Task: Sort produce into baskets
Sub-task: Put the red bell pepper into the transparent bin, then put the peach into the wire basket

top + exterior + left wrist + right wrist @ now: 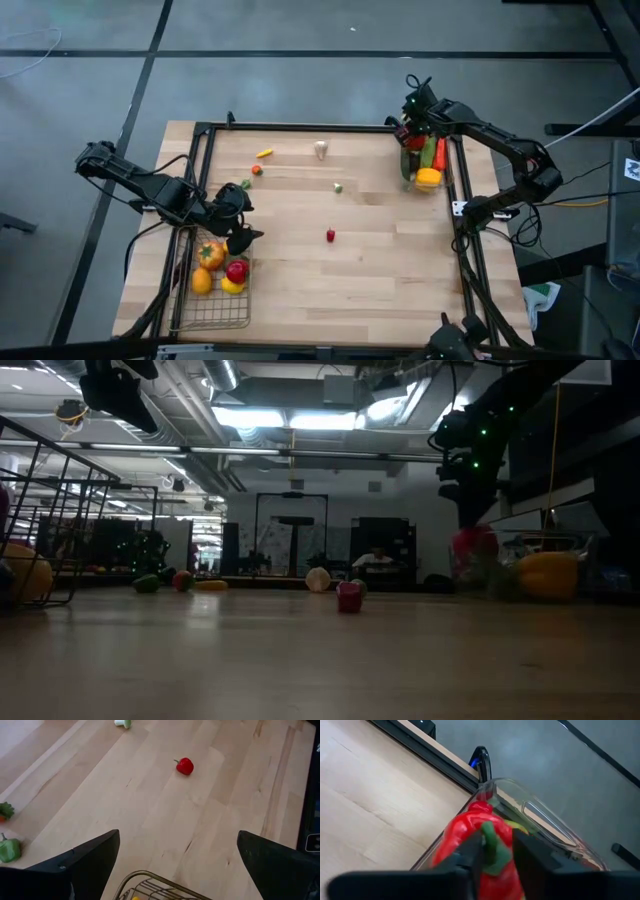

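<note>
Over the counter's far right corner, the right gripper (492,851) hangs above the clear bin (421,160), jaws narrow around a red pepper's (480,845) green stem. By the wire basket (213,300), the left gripper (238,215) waits, jaws wide, open wood ahead.

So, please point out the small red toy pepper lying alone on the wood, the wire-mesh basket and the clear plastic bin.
small red toy pepper (185,766), left wrist view, its body.
wire-mesh basket (214,312), high view, bare grid.
clear plastic bin (540,817), right wrist view, its rim.
</note>
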Controlling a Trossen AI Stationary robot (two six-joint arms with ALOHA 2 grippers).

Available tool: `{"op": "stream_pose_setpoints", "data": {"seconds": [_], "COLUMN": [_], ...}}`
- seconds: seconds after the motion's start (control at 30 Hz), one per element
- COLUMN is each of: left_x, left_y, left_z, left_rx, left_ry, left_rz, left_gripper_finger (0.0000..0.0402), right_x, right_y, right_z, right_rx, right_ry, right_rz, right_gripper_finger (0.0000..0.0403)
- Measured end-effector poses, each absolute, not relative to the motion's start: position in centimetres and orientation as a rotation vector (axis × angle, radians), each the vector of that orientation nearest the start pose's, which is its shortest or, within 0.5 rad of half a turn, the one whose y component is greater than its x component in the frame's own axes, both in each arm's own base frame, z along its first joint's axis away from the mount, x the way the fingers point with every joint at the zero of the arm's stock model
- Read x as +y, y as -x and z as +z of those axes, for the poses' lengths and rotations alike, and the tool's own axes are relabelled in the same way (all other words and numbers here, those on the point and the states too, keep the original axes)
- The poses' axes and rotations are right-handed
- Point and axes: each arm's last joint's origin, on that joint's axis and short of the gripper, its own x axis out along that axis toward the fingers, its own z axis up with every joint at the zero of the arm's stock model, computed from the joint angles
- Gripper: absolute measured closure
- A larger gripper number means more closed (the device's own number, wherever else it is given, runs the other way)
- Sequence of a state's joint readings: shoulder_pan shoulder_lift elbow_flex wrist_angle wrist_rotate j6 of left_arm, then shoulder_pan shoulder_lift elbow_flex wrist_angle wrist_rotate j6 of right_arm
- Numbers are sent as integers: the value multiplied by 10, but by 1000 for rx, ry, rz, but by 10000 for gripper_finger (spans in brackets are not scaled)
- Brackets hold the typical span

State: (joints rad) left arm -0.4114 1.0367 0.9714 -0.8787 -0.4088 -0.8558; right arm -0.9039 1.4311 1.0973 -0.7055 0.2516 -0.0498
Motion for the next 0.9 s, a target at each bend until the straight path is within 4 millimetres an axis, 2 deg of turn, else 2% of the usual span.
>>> {"op": "stream_pose_setpoints", "data": {"seconds": [0.23,0.4,0.67,0.9], "left_x": [-65,-65,-64,-52], "left_y": [-178,-178,-178,-182], "left_z": [298,298,299,300], "left_rx": [788,771,713,631], "left_ry": [437,537,671,699], "left_rz": [363,406,499,616], "left_gripper_finger": [2,2,2,2], "right_x": [-227,-227,-225,-225], "right_y": [-169,-169,-167,-168], "right_z": [259,259,264,303], "right_rx": [1064,1075,1113,1102], "right_ry": [-305,-294,-284,-281], "right_rz": [-1026,-1017,-993,-984], "right_gripper_finger": [161,106,82,83]}}
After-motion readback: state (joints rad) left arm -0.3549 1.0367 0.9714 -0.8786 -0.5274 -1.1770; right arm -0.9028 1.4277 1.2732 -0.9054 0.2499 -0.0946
